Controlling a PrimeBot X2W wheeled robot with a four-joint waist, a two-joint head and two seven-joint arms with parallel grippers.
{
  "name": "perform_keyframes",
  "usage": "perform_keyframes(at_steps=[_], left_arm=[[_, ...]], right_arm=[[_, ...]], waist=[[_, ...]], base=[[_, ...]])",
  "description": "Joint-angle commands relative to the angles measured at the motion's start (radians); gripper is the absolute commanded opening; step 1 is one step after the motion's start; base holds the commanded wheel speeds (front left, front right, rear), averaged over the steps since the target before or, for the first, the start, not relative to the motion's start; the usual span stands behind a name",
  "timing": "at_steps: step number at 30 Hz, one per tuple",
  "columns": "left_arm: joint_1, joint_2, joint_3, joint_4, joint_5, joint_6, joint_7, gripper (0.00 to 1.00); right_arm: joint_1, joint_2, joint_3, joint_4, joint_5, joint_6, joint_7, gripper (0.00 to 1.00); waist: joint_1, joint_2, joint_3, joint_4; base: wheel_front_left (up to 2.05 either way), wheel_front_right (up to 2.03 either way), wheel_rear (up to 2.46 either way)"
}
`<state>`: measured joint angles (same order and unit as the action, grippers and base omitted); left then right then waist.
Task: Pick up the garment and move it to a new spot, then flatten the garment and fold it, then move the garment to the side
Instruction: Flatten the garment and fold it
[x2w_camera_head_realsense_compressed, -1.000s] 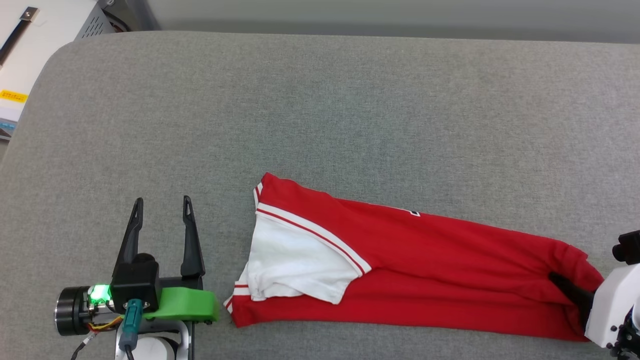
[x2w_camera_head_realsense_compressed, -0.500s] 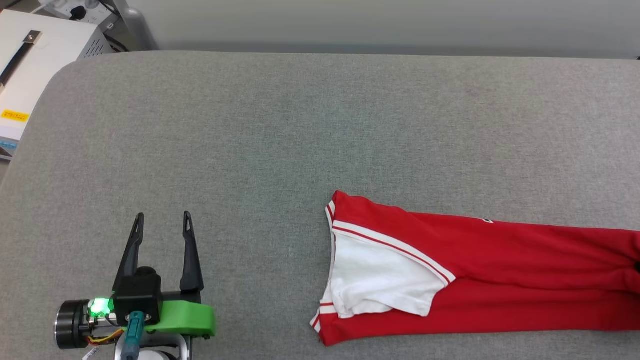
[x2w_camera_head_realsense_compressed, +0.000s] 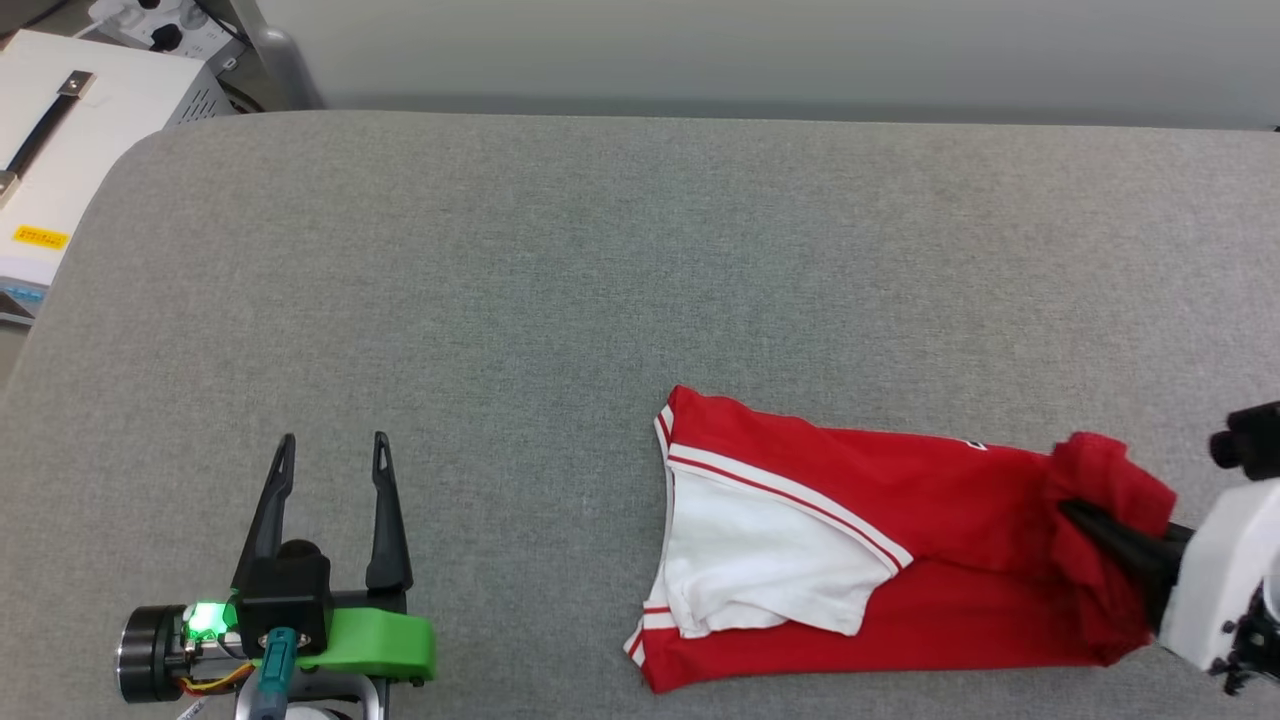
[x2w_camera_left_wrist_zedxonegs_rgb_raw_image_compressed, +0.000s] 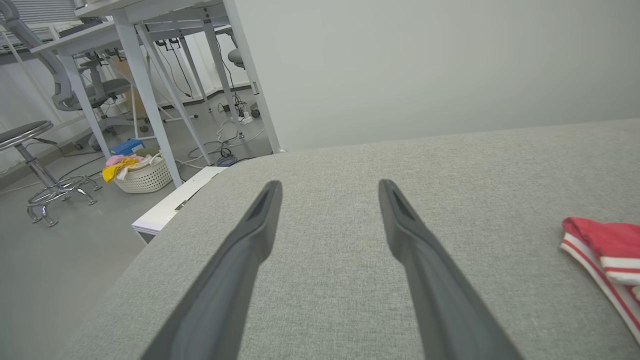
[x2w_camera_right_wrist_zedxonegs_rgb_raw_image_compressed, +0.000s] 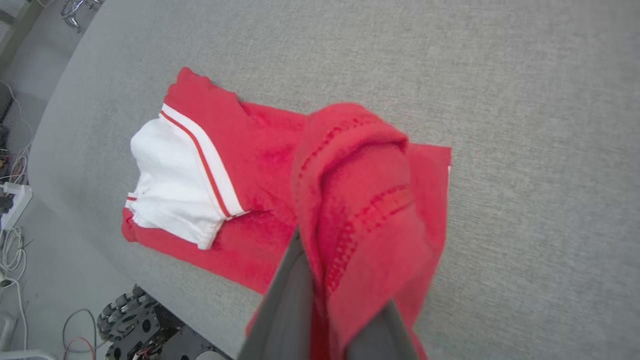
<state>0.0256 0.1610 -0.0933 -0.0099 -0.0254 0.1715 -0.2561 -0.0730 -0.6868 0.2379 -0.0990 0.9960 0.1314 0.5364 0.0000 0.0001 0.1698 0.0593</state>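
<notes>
While the garment (x2w_camera_head_realsense_compressed: 900, 560) lay stretched left-to-right on the grey counter (x2w_camera_head_realsense_compressed: 500, 250), its bunched right end was gripped by the closed right fingers (x2w_camera_head_realsense_compressed: 1115, 538), with the open, empty left fingers (x2w_camera_head_realsense_compressed: 385, 510) well apart from its sleeve end.

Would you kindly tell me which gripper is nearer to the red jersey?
Right. The right gripper is shut on the red jersey at its bunched end. The left gripper stands open over the grey surface, well clear of the jersey's sleeve end.

Soft matt knit-cloth garment (x2w_camera_head_realsense_compressed: 950, 490) on a coarse, matt woven table cover (x2w_camera_head_realsense_compressed: 600, 250)
</notes>
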Motion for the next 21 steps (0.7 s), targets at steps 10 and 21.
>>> perform_keyframes(at_steps=[10, 21], left_arm=[[-0.012, -0.016, -0.014, 0.001, 0.017, -0.004, -0.006, 1.0], [-0.041, -0.029, -0.017, 0.006, 0.013, -0.004, -0.006, 1.0]], right_arm=[[-0.246, 0.119, 0.24, 0.026, -0.13, -0.001, 0.037, 0.0], [-0.475, 0.26, 0.489, 0.221, -0.21, -0.001, -0.021, 0.0]], waist=[[0.0, -0.0001, 0.028, 0.039], [0.0, -0.0001, 0.071, 0.06]], base=[[0.0, 0.0, 0.0], [0.0, 0.0, 0.0]])
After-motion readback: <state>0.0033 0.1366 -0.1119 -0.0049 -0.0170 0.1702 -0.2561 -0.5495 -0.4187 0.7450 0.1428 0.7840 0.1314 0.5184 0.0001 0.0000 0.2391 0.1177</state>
